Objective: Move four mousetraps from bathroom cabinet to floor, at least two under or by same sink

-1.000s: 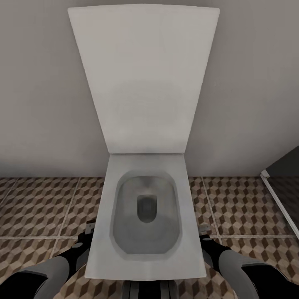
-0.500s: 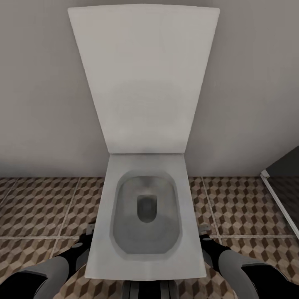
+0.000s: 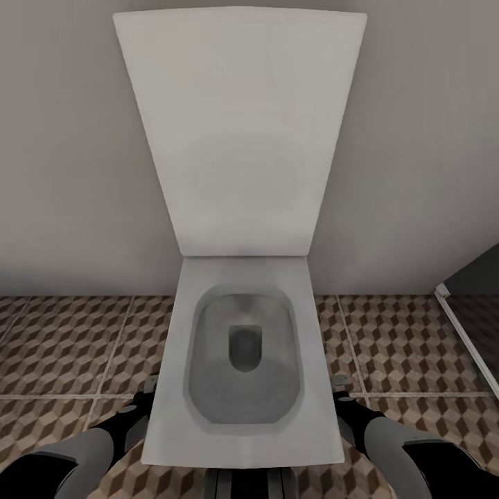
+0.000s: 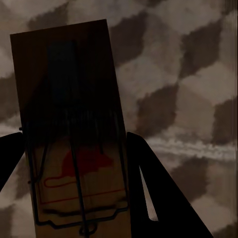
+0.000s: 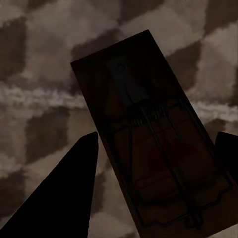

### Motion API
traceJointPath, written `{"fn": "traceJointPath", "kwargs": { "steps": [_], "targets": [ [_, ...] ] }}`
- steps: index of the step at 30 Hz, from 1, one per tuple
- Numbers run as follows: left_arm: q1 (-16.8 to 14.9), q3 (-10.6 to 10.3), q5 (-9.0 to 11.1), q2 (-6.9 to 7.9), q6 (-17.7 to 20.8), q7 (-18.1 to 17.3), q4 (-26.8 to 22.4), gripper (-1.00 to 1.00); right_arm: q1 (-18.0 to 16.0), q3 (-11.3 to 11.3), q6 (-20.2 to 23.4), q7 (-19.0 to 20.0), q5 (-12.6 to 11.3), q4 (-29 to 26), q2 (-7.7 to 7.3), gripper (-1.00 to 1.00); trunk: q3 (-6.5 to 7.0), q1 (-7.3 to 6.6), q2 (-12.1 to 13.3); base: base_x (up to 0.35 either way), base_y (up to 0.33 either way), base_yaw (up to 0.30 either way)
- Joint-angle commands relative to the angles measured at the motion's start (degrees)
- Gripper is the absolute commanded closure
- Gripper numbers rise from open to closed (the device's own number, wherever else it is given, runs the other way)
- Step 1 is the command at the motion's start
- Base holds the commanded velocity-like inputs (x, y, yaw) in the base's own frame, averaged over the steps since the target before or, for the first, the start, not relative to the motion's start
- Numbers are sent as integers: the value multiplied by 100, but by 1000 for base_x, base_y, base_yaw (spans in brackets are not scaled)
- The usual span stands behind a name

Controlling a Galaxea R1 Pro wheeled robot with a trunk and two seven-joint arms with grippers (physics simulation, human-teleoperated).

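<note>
Evidently each gripper is clamped on a mousetrap: in the left wrist view the left gripper (image 4: pixel 74 163) holds a mousetrap (image 4: pixel 74 129) between its dark fingers (image 4: pixel 158 188), its long axis running out along them, and in the right wrist view the right gripper (image 5: pixel 153 173) holds the other mousetrap (image 5: pixel 148 144) the same way, both hanging above the bathroom floor (image 4: pixel 188 99). From the head view the arms flank a white toilet (image 3: pixel 242 360) on the patterned tiles. No sink shows, so the drop should wait until the base has turned toward one.
</note>
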Motion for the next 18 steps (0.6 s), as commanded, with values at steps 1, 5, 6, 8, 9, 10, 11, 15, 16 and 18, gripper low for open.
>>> {"fn": "traceJointPath", "kwargs": {
  "steps": [1,5,6,8,9,10,11,15,16,18],
  "targets": [
    [-3,-45,43,5,-19,-54,7,100,-7,29,10,-27,41,12,3,100,-3,-1,-1,0,0,0],
    [-3,-45,46,46,-14,-179,7,100,-7,29,10,-27,40,12,5,100,-3,-1,-1,0,0,0],
    [-3,-45,46,50,-15,-188,7,100,-7,29,10,-27,39,12,5,100,-3,-1,-1,0,0,0],
    [-3,-45,44,57,-16,-205,7,100,-7,29,10,-27,39,12,4,100,-3,-1,-1,0,0,0],
    [-3,-45,42,59,-16,-209,7,100,-7,29,10,-27,39,12,4,100,-3,-1,-1,0,0,0],
    [-3,-45,41,61,-20,-214,7,100,-7,29,10,-27,39,12,4,100,-3,-1,-1,0,0,0],
    [-3,-45,40,62,-23,-216,7,100,-7,29,10,-27,39,12,4,100,-3,-1,-1,0,0,0],
    [-3,-45,37,64,-43,-223,7,100,-7,29,10,-27,39,12,-2,100,-3,-1,-1,0,0,0],
    [-3,-45,36,64,-45,-223,7,100,-7,29,10,-27,39,12,-3,100,-3,-1,-1,0,0,0],
    [-3,-45,33,63,-49,-223,3,100,-7,29,10,-27,39,12,-4,100,-3,-1,-1,0,0,0]
  ]
}}
